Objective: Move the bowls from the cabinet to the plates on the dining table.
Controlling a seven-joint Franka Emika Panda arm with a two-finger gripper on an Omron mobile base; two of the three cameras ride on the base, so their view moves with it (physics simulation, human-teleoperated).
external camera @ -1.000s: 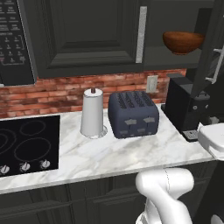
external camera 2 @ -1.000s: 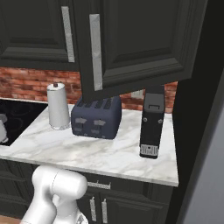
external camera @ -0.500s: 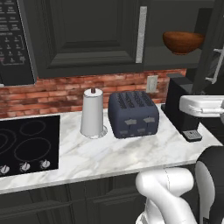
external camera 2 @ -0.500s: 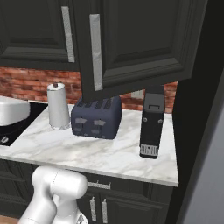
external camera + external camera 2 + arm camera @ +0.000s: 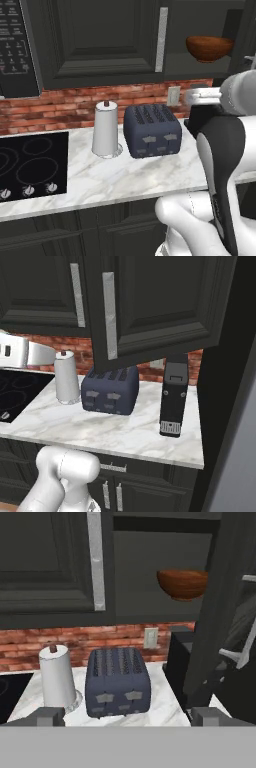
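A reddish-brown wooden bowl (image 5: 210,47) sits on a dark shelf of the open cabinet (image 5: 100,45), above the counter's right end. In the hand view the bowl (image 5: 182,583) is ahead at the upper right, well beyond my gripper (image 5: 128,716). The gripper's two dark fingertips (image 5: 50,716) stand wide apart with nothing between them, so it is open. My white hand (image 5: 202,95) hangs below and left of the bowl, about level with the toaster's top. The open cabinet door (image 5: 150,306) swings out over the counter. The plates and the dining table are out of view.
On the marble counter (image 5: 125,180) stand a navy toaster (image 5: 151,131), a paper towel roll (image 5: 106,130) and a black coffee machine (image 5: 172,401). A black cooktop (image 5: 30,165) lies at the left, with a microwave (image 5: 15,45) above it. The door's silver handle (image 5: 95,557) hangs right of the bowl.
My arm has risen, lifting the hand from counter height up towards the cabinet shelf. The gripper has stayed open. The bowl and the counter things have not moved.
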